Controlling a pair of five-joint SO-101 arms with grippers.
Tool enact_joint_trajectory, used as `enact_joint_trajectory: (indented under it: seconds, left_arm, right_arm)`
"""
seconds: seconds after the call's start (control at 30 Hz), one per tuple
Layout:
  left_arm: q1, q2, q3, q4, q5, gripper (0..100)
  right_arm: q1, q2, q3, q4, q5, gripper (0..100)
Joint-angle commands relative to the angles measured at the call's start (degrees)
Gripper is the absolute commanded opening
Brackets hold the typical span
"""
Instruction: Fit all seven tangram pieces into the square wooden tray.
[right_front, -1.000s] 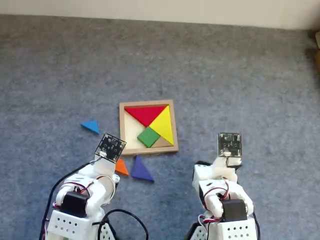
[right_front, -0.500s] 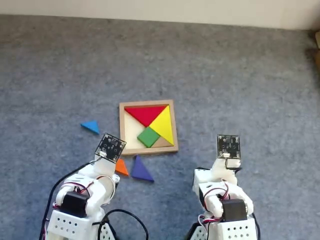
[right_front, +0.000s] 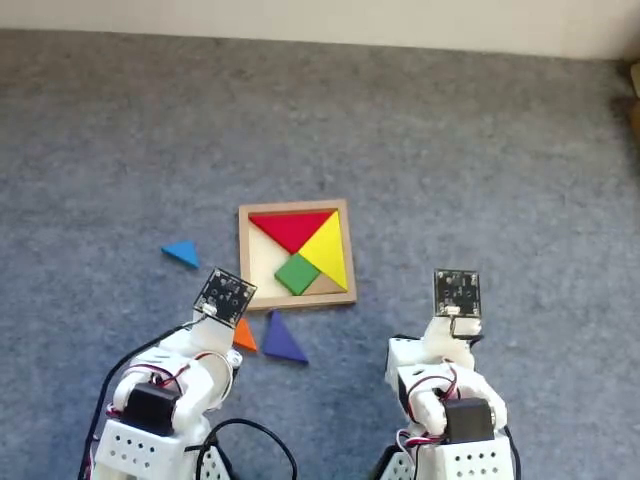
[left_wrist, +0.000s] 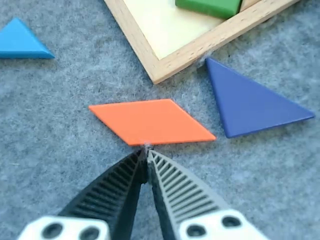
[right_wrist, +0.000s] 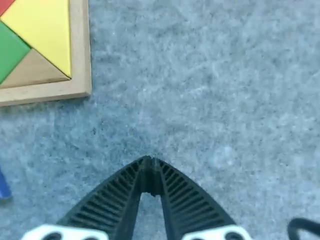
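Touching orange parallelogram (left_wrist: 150, 121) edge, left gripper (left_wrist: 146, 150) closed, empty

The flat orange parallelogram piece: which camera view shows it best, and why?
The left wrist view: the flat orange parallelogram piece lies whole on the grey felt, just ahead of the left gripper. In the high view only part of it peeks out beside that arm's wrist camera.

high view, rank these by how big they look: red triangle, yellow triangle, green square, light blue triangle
1. red triangle and yellow triangle: they look alike in size, so no ranking between them
2. green square
3. light blue triangle, the smallest
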Motion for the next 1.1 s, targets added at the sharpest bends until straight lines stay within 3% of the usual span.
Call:
enact_joint_trajectory:
  seconds: [0.0, 0.13, 0.47, 0.53, 0.67, 0.8, 0.93, 1.07]
  left_arm:
    - [0.75, -2.59, 1.1, 0.09, 0.26, 1]
    - [-2.59, -2.59, -3.91, 0.35, 0.26, 1]
    - [-24.13, -2.59, -6.99, -6.95, 0.09, 1]
    - [-26.15, -2.59, -7.52, -8.18, -3.96, 1]
    - [-27.38, -2.59, -7.6, -8.53, -16.7, 1]
    - [-27.3, -2.51, -9.98, -8.0, -16.97, 4]
    - [-27.12, -2.51, -15.52, -0.79, -17.05, 14]
    - [-27.12, -2.51, -20.0, 1.85, -17.14, 15]
  right_arm:
    - [1.1, -0.66, 8.4, 0.48, -0.62, 0.6]
    - [1.1, -0.66, 8.4, 0.48, -0.62, 0.6]
    - [1.1, -0.66, 8.4, 0.48, -0.7, 0.6]
    - [1.1, -0.66, 8.4, 0.48, -0.7, 0.6]
    - [1.1, -0.66, 8.4, 0.48, -0.7, 0.6]
    - [1.1, -0.66, 8.4, 0.48, -0.7, 0.6]
    - [1.1, -0.66, 8.4, 0.48, -0.7, 0.6]
    - [1.1, -0.66, 8.4, 0.48, -0.7, 0.6]
